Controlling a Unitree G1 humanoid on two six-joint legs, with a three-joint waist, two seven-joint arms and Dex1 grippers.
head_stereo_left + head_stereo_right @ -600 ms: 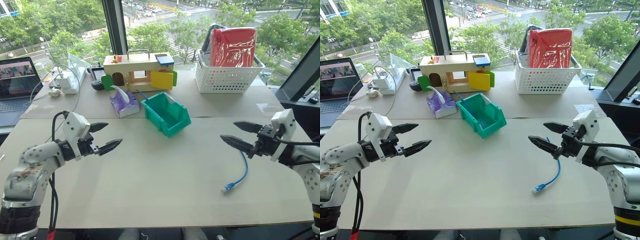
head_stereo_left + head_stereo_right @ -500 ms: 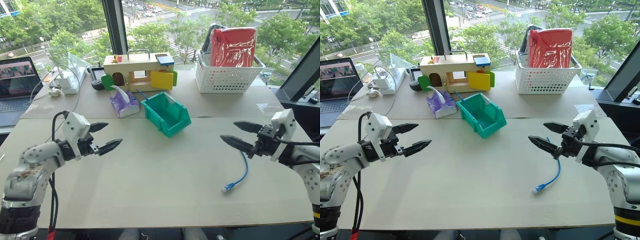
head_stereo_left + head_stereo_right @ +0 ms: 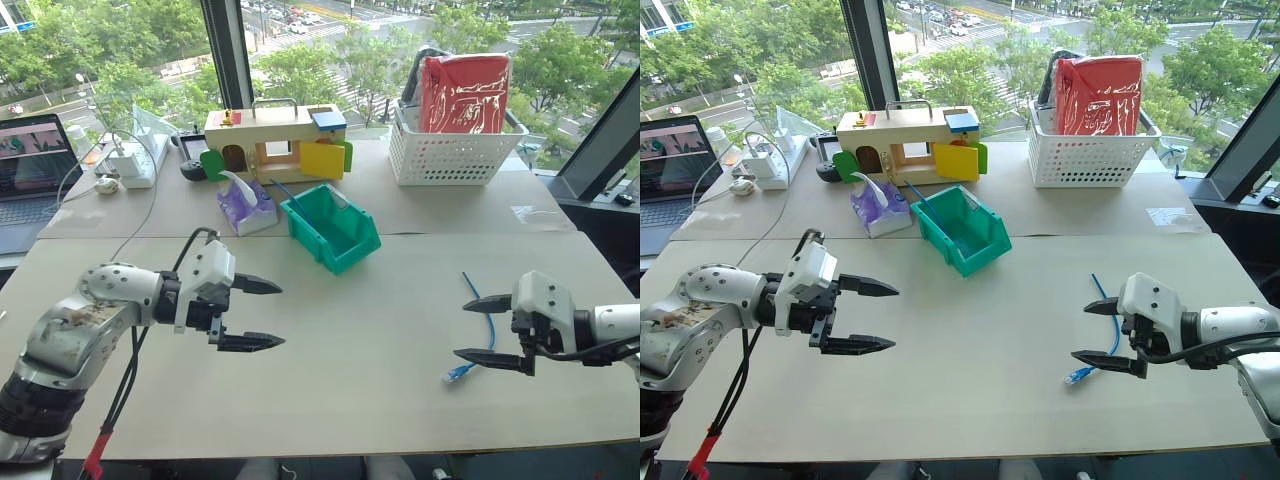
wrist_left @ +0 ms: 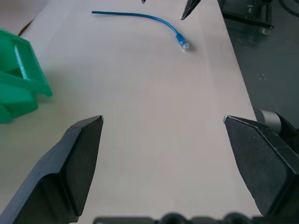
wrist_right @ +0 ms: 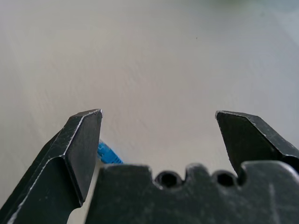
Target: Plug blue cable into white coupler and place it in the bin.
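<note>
On surface, blue cable (image 3: 478, 340) lies loose beside right end effector (image 3: 487, 331), fingers spread wide, empty, poised for pickup. Left end effector (image 3: 258, 315) also wide, empty, mid-surface. Bin (image 3: 330, 228) well apart, behind. White coupler unseen.

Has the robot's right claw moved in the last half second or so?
Yes. The right gripper has dropped toward the table, now beside the blue cable's near plug end.
</note>
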